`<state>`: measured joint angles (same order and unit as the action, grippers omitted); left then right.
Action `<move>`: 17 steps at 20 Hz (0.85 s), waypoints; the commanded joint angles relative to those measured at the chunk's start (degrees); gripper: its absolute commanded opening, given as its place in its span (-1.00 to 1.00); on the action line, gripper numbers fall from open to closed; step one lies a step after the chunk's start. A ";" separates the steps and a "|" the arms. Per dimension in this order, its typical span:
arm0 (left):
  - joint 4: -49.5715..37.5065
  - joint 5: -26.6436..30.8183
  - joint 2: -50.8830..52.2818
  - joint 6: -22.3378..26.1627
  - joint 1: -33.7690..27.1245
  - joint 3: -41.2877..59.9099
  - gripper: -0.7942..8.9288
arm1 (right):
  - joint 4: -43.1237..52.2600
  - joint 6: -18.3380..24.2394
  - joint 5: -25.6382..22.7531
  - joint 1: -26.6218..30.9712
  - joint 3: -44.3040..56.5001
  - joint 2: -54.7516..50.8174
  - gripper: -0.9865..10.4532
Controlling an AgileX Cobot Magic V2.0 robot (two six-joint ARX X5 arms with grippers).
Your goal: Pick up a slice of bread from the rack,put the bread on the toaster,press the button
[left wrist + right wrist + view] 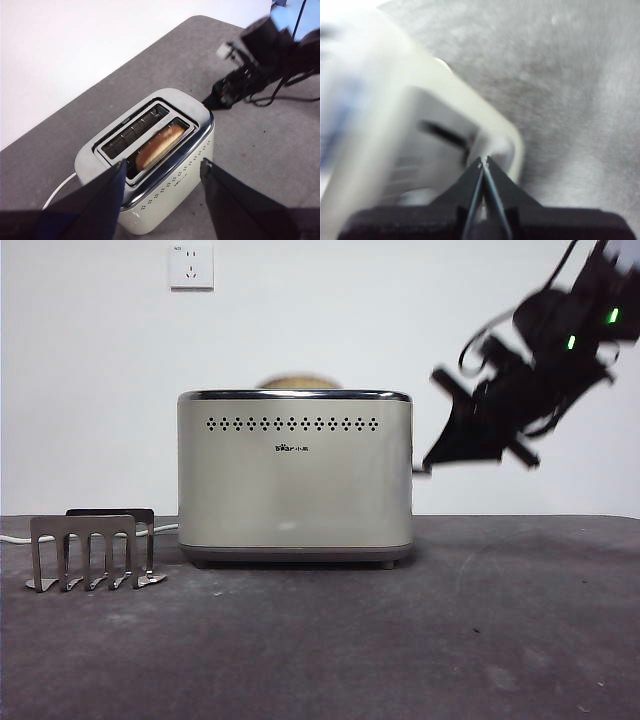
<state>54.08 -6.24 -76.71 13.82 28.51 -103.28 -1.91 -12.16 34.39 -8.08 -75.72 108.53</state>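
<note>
My right gripper (pixel 483 161) has its jaws pressed together to a thin point, holding nothing, the tip right at the end wall of the toaster (pixel 294 475), where a dark slot runs down the wall; the view is too blurred to show whether the tip touches the button. From the front, that arm comes in dark from the upper right, its point (pixel 428 464) just beside the toaster's right end, above the table (pixel 400 640). My left gripper (pixel 162 170) hangs above the toaster with its jaws wide apart and empty, one to each side of the chrome top. The slice of bread (pixel 159 145) sits in the slot nearer the vent holes, its rounded brown top showing; the other slot is dark. From the front, only the crust (pixel 298 383) peeks over the rim. The rack (pixel 90 548) stands on the table to the toaster's left, apart from it, no bread between its prongs. A white wall socket (pixel 191 267) hangs on the wall behind.
</note>
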 commanded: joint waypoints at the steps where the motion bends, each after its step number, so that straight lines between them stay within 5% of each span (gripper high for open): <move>1: 0.11 -0.22 -0.02 -0.59 0.00 -0.04 -0.32 | -2.73 0.85 0.04 0.13 0.26 -7.78 -0.85; 10: 10.03 -0.26 -0.02 -0.76 0.02 -0.04 -0.32 | -45.57 15.41 0.15 -1.31 0.26 -39.15 -0.85; 17: 15.61 -0.26 -0.02 -0.76 0.00 -0.04 -0.32 | -58.55 19.21 0.02 -2.25 0.26 -48.19 -0.85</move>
<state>69.80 -6.26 -76.71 13.43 28.51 -103.28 -60.75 5.61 34.48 -10.15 -75.77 60.05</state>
